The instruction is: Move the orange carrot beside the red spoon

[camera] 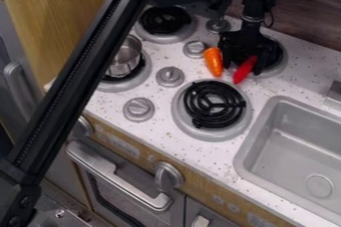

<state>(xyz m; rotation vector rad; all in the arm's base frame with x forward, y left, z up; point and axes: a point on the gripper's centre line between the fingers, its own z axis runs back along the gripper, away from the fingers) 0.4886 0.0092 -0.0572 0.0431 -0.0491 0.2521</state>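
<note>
The black gripper (pixel 245 54) hangs over the back right burner, at the upper right of the camera view. Directly below it lies the red spoon (pixel 244 70), its upper end close against the gripper's dark shape and partly hidden there; whether they touch is unclear. Just left of the gripper is the orange carrot (pixel 213 62), lying on the white speckled counter with its narrow end toward the front burner. A small gap separates the carrot's lower end from the spoon's lower end.
A metal pot (pixel 125 59) stands on the left burner. Grey knobs (pixel 170 76) rise between the burners. The front burner (pixel 214 104) lies below the spoon, and a grey sink (pixel 299 146) is at the right. The arm crosses the left side.
</note>
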